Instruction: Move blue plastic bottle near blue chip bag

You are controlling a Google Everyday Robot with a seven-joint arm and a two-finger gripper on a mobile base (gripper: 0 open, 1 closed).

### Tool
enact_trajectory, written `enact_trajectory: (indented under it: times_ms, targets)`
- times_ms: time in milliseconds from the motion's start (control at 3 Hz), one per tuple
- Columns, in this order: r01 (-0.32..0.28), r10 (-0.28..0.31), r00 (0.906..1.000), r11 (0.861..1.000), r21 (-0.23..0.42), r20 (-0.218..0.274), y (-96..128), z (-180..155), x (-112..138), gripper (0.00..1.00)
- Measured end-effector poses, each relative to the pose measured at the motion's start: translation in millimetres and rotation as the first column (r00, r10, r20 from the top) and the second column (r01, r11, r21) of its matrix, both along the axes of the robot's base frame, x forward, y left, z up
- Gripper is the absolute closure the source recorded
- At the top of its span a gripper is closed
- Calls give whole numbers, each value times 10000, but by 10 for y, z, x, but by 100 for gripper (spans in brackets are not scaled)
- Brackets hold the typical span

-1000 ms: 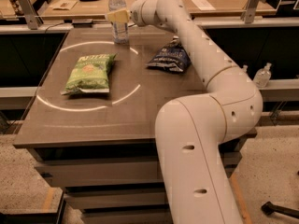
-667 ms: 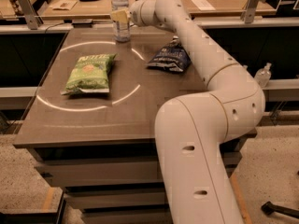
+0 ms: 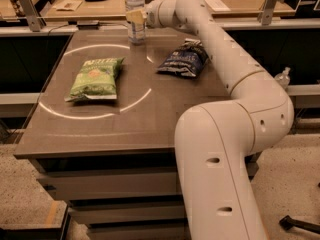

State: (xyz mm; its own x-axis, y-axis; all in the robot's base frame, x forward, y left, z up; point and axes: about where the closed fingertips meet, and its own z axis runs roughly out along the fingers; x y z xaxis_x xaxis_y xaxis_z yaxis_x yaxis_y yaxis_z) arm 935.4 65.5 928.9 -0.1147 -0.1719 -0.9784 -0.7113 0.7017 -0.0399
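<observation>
The blue plastic bottle [image 3: 135,28], clear with a white cap, stands upright at the far edge of the table, left of the blue chip bag [image 3: 183,60]. My gripper [image 3: 136,17] reaches in from the right and is closed around the bottle's middle, with a yellowish finger pad [image 3: 133,16] across its front. The dark navy chip bag lies flat at the far right of the table, about a hand's width right of the bottle and a little nearer. I cannot tell if the bottle's base touches the table.
A green chip bag [image 3: 96,78] lies on the left of the dark table [image 3: 125,129]. My white arm arcs over the table's right side. A wooden counter [image 3: 100,6] with small items runs behind. A small pump bottle [image 3: 282,77] stands at the right.
My gripper and the bottle have shifted a short way to the right, toward the blue chip bag. Both chip bags have stayed put.
</observation>
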Motion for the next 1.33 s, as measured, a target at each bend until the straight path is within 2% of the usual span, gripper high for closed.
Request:
enact_trajectory:
  times_ms: [333, 667, 1000, 1333]
  targets:
    - [-435, 435, 9989, 9990, 21, 167, -222, 147, -125, 100]
    - [-1036, 1035, 9946, 9946, 31, 59, -407, 239, -340, 100]
    - [-1525, 1528, 9872, 9882, 110, -445, -595, 214, -593, 100]
    - [-1617, 1624, 9833, 9867, 149, -828, -807, 165, -789, 100]
